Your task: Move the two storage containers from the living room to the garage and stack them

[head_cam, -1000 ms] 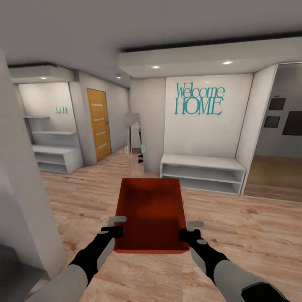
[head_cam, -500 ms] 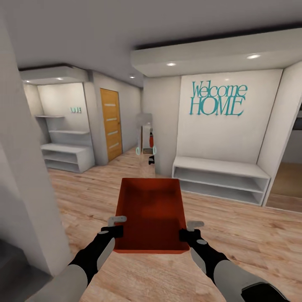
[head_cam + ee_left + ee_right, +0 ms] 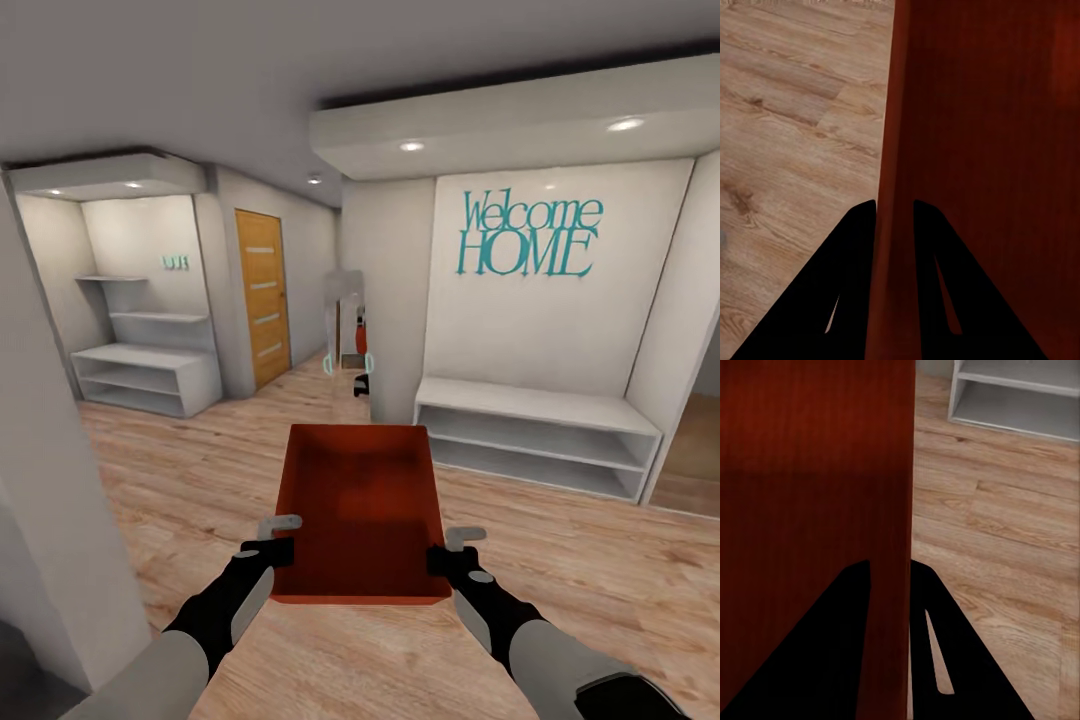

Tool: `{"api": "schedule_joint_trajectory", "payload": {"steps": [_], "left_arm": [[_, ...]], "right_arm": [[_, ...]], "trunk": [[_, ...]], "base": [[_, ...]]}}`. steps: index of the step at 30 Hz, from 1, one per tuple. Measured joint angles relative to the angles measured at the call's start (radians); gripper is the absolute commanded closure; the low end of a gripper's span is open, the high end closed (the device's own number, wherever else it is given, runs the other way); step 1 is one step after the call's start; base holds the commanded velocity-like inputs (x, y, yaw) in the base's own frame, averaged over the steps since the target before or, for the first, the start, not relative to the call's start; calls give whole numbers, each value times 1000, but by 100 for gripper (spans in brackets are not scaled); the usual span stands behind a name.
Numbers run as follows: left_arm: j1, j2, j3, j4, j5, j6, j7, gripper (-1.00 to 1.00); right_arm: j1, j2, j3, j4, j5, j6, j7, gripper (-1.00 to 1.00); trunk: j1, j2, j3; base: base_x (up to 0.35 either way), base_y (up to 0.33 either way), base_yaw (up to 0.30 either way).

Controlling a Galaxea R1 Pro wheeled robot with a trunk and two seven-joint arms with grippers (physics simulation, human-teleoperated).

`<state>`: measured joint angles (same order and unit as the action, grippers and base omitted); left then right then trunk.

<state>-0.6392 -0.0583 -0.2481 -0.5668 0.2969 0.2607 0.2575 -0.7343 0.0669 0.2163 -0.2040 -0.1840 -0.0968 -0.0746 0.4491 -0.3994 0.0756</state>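
Head view: an orange-red bin, open-topped and empty, is carried level in front of the robot, above a light wood-plank floor. The left gripper clamps the bin's left wall near the closer end; the right gripper clamps the right wall opposite it. Ahead and to the right stands a low white shelf unit beneath a white wall bearing teal lettering that reads "Welcome HOME". To the left is a second white shelf unit in an alcove, and beside it an orange-brown door. Between the door and the lettered wall a narrow passage leads away; what lies in it is too small to tell.

Left wrist view: the two dark fingers straddle the bin wall, one on either side, closed narrowly on it, with floor planks beyond.

Right wrist view: the fingers likewise pinch the bin wall between them; the floor and the foot of the shelf unit lie past it.
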Motion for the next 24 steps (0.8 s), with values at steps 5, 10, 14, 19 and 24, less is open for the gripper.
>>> {"api": "schedule_joint_trajectory", "payload": {"steps": [5,10,14,19,24], "left_arm": [[0,0,1,0,-1,0,0,100],[0,0,0,0,0,0,0,100],[0,-1,2,0,-3,0,0,100],[0,-1,3,0,-4,0,0,100],[0,-2,3,0,-4,0,0,100]], "right_arm": [[0,1,1,0,-1,1,-1,100],[0,0,0,0,-1,0,1,100],[0,-1,0,0,0,0,2,100],[0,-1,0,0,-1,-1,1,100],[0,-1,0,0,0,0,1,100]], "trunk": [[0,0,0],[0,0,0],[0,0,0],[0,0,0],[0,0,0]], "base": [[323,0,0],[323,0,67],[323,0,237],[323,0,237],[323,0,50]]}}
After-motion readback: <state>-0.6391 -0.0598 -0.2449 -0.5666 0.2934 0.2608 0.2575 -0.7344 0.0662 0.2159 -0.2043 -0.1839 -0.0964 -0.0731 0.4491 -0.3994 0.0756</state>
